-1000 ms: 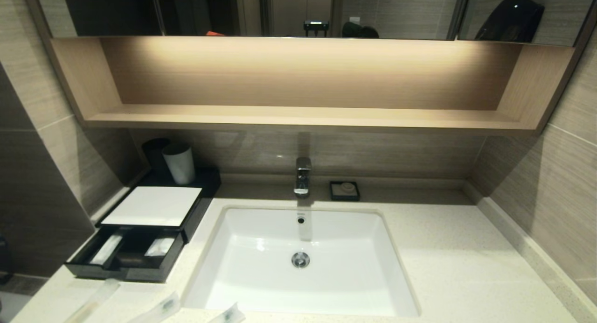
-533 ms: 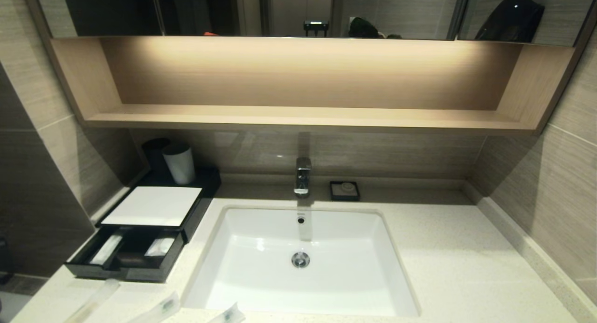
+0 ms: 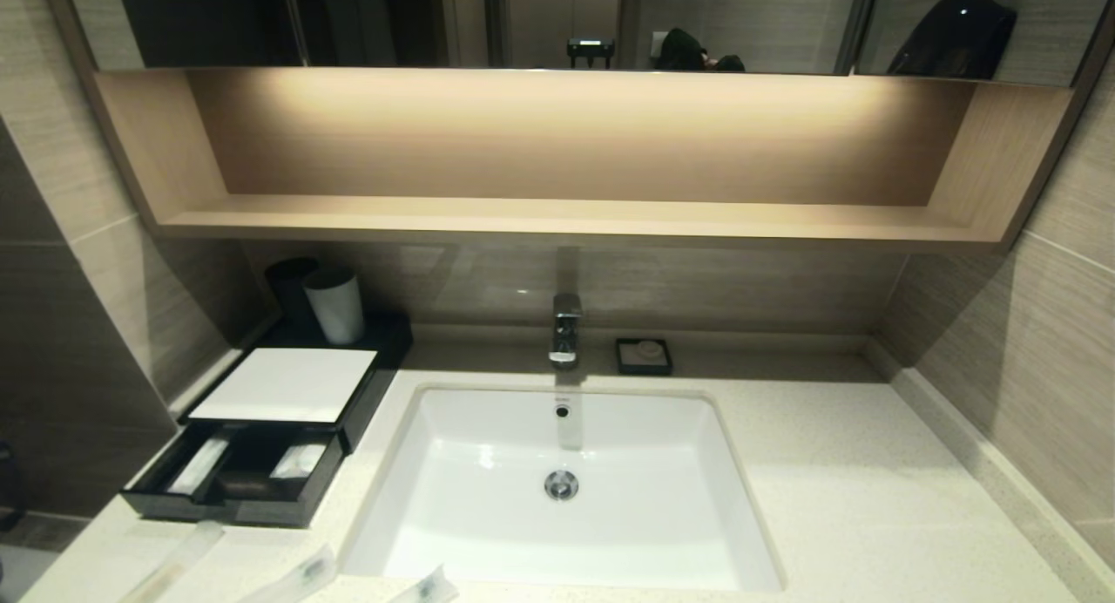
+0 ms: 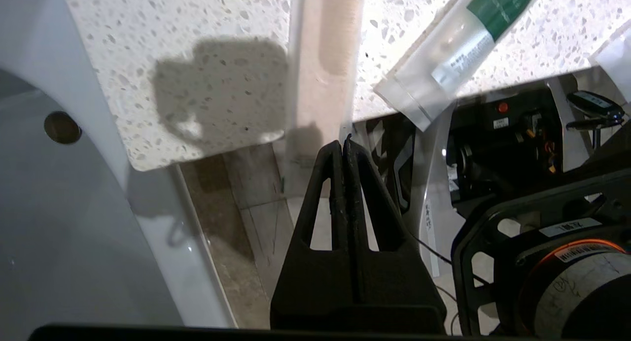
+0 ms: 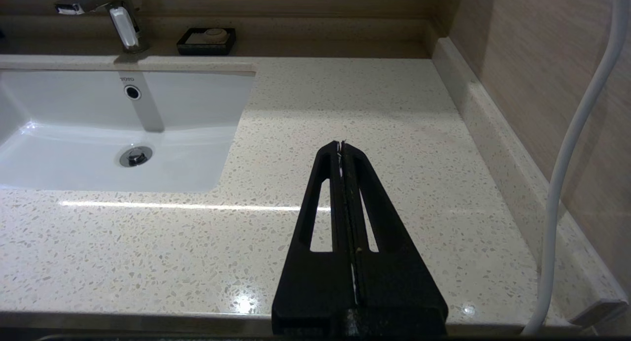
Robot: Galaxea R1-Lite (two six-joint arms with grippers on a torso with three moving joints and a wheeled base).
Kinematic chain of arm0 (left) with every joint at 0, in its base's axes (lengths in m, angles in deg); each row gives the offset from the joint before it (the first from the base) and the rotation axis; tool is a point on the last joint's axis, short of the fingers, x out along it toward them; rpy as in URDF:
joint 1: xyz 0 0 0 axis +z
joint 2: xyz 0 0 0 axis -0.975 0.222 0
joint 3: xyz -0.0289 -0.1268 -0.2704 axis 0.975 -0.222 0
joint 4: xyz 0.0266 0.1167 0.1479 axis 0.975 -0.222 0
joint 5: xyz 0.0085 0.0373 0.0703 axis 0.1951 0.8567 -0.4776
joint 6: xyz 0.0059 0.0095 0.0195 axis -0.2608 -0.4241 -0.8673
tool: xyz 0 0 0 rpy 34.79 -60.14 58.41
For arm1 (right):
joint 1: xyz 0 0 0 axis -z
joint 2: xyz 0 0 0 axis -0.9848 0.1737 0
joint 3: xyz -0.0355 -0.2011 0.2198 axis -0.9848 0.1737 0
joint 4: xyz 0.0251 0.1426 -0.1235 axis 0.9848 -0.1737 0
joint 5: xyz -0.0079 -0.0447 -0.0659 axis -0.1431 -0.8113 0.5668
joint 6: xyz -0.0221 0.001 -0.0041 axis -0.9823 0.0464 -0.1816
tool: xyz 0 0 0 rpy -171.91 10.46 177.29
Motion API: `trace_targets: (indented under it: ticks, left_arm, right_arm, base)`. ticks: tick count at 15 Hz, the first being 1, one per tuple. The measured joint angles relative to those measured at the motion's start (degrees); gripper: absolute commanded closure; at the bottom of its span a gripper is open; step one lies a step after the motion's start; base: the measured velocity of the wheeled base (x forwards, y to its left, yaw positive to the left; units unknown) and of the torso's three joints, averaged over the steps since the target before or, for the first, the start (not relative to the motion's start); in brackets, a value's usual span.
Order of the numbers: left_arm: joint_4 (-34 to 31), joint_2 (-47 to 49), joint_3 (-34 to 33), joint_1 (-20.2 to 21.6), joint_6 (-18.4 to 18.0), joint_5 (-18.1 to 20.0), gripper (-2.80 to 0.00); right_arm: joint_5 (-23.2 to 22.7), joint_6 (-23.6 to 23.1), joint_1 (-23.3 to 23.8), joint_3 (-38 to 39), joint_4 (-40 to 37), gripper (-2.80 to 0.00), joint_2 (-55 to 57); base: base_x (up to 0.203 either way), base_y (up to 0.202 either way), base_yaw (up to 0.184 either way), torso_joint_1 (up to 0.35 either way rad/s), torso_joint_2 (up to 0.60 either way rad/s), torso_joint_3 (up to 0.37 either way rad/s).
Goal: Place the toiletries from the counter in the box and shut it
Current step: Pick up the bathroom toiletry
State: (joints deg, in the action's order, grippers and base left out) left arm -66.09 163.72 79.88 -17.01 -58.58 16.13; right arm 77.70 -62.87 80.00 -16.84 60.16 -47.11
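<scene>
The black box with its white top stands at the left of the counter. Its drawer is pulled out, with whitish packets lying in the compartments. Three toiletries lie along the counter's front edge: a tan-filled packet, a green-labelled one and a third. My left gripper is shut and empty, just off the counter's front edge by the tan packet's overhanging end. My right gripper hangs shut over bare counter to the right of the basin. Neither gripper shows in the head view.
A faucet and a small black soap dish stand behind the basin. Two cups stand behind the box. A wooden shelf runs overhead. Walls bound the counter left and right. A white cable hangs by the right wall.
Only a dark reflection in the mirror has shifted. The box, the packets and the counter look the same.
</scene>
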Motion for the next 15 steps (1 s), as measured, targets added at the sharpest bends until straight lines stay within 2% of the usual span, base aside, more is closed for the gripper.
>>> trace_targets:
  ticks: [3,7,8,15]
  left_arm:
    - [0.07,-0.74,-0.93,1.40,-0.06,-2.11,0.00]
    - [0.05,-1.50,-1.10,3.95,-0.15,-7.37,0.00]
    - [0.05,-1.61,-1.10,4.44,-0.12,-8.51,-2.80]
    - [-0.20,-1.32,-3.82,4.97,-0.17,-13.82,-2.80]
  right_arm:
    - [0.00,-0.01,0.00,0.00,0.01,0.00,0.00]
    - [-0.02,-0.02,0.00,0.00,0.00,0.00,0.00]
    - [0.00,-0.02,0.00,0.00,0.00,0.00,0.00]
    - [0.00,-0.02,0.00,0.00,0.00,0.00,0.00]
  base:
    - [0.000,0.000,0.000,0.000,0.00,0.000]
    - [0.000,0.000,0.000,0.000,0.00,0.000]
    - [0.000,0.000,0.000,0.000,0.00,0.000]
    - [0.000,0.000,0.000,0.000,0.00,0.000]
